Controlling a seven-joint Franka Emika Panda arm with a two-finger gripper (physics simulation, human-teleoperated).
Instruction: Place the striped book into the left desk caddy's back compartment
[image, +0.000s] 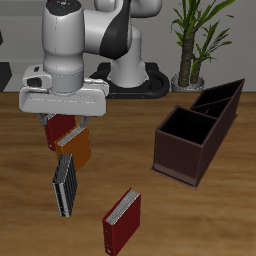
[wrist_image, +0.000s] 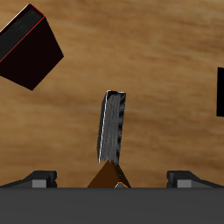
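The striped book (image: 65, 186) stands on edge on the table, nearer the front edge than my gripper (image: 70, 124); it also shows in the wrist view (wrist_image: 111, 127). The gripper is open and empty, with its jaws wide apart. It hovers over an orange book (image: 76, 146) and beside a dark red book (image: 59, 131), short of the striped book. The orange book's top (wrist_image: 109, 178) shows between the fingers (wrist_image: 42, 178). The dark brown desk caddy (image: 180, 160) stands to the side with its compartments open and empty; its back compartment (image: 222, 98) is the farthest one.
A second dark red book (image: 122, 222) stands near the table's front edge and also shows in the wrist view (wrist_image: 31, 45). A dark object (wrist_image: 220, 92) is cut off at the wrist view's edge. A potted plant (image: 195, 45) stands behind the caddy.
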